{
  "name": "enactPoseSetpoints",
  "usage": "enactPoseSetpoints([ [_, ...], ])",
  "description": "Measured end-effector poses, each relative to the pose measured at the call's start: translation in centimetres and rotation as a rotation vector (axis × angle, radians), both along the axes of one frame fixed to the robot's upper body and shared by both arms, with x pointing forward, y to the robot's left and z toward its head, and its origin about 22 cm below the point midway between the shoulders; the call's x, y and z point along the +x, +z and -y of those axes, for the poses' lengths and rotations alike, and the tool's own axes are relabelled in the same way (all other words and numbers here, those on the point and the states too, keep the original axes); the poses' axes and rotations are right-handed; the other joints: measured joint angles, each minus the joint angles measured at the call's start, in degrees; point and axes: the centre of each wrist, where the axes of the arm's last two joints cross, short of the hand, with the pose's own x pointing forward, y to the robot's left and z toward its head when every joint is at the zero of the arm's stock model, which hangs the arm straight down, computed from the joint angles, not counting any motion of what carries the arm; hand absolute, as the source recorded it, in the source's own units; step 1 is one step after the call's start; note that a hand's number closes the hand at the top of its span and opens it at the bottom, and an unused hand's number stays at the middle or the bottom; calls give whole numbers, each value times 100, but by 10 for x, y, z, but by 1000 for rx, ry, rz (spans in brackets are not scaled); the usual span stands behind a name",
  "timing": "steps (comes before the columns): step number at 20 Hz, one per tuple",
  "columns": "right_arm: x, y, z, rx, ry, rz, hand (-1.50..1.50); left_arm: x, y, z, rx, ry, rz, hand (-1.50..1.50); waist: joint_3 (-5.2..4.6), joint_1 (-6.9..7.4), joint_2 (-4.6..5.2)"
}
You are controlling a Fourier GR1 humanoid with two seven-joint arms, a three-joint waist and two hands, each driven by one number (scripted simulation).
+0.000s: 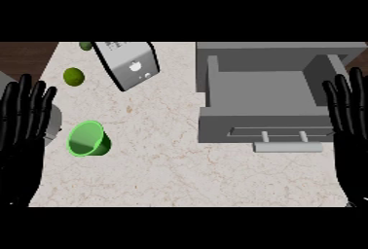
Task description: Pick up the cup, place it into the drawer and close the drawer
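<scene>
A green cup [88, 139] lies on the marble counter [165, 165] at the left, its mouth tilted toward me. The grey drawer [267, 99] stands pulled out at the right, its inside bare and its handle [287, 147] at the front. My left hand [22, 131] rests open at the left edge, fingers up, just left of the cup and apart from it. Along the right edge my right hand [348, 126] rests open, fingers up, beside the drawer's right wall. Neither hand holds anything.
A grey toaster-like appliance [131, 64] lies tilted at the back left. A green lime [73, 76] sits left of it, and another green fruit [85, 45] shows at the back edge. A grey round object [52, 121] peeks from behind my left hand.
</scene>
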Motion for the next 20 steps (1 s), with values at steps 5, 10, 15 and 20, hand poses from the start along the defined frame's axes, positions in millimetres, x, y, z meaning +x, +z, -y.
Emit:
enactPoseSetpoints([
  [5, 1, -4, 1, -3, -26, -13, -150, -2, -9, -10, -12, -83, -20, -150, -41, 16, -39],
  [10, -2, -7, 10, -86, -11, -79, -150, -3, -24, -23, -155, -153, -133, -150, -57, 25, -48],
  [15, -1, -14, 15, -118, -1, -101, -150, -3, -40, -44, -236, -169, -206, -150, -57, 27, -51],
  [20, 3, -19, 21, -123, 6, -102, -150, -1, -61, -62, -256, -135, -250, -150, -57, 24, -52],
])
